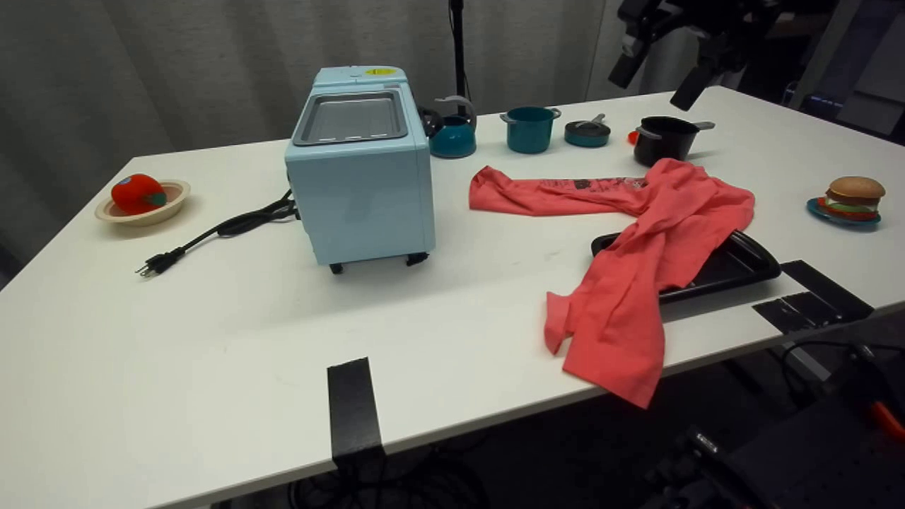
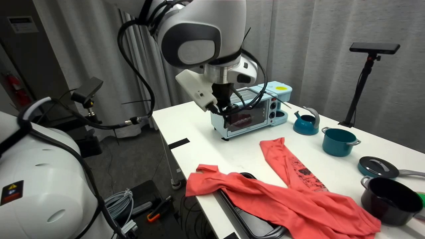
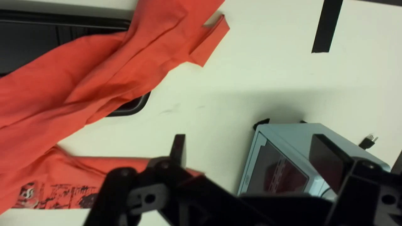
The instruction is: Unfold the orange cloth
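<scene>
The orange cloth lies crumpled in a bent shape, in an exterior view (image 1: 629,304), in an exterior view (image 2: 285,205) and in the wrist view (image 3: 103,75). One narrow arm with black print stretches toward the toaster oven. The other part crosses the black tray (image 1: 732,265), and its end hangs slightly over the table edge. A small flap sticks out near that end. My gripper (image 1: 654,83) is open and empty, above the table and apart from the cloth. In the wrist view its fingers (image 3: 252,150) are wide apart, with the printed arm's end partly hidden behind one finger.
The light-blue toaster oven (image 1: 364,191) stands beside the cloth, its cord (image 1: 247,223) on the table. A kettle (image 1: 454,138), teal pot (image 1: 529,131), lidded pan (image 1: 587,133) and black pot (image 1: 663,141) line the back. A toy burger (image 1: 852,198) and a bowl (image 1: 127,215) with a tomato stand at opposite sides.
</scene>
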`<move>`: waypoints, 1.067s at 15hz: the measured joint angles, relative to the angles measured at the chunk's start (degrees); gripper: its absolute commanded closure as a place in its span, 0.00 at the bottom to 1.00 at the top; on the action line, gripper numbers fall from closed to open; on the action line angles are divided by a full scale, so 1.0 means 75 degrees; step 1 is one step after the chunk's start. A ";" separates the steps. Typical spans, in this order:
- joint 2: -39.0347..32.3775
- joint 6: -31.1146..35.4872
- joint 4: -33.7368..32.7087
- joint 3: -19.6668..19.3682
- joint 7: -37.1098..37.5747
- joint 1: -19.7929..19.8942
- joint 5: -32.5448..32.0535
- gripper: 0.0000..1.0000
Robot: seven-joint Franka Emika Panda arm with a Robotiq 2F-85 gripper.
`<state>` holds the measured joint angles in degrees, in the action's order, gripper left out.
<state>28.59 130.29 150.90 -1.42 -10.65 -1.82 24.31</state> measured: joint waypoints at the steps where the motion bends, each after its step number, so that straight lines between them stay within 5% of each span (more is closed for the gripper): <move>1: 0.0061 0.0102 -0.0080 -0.0048 0.0059 0.0041 -0.0122 0.00; 16: 0.0722 0.1137 -0.0733 -0.0428 0.1025 0.0839 -0.1276 0.00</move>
<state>34.00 138.82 145.40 -4.64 -2.95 4.47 14.74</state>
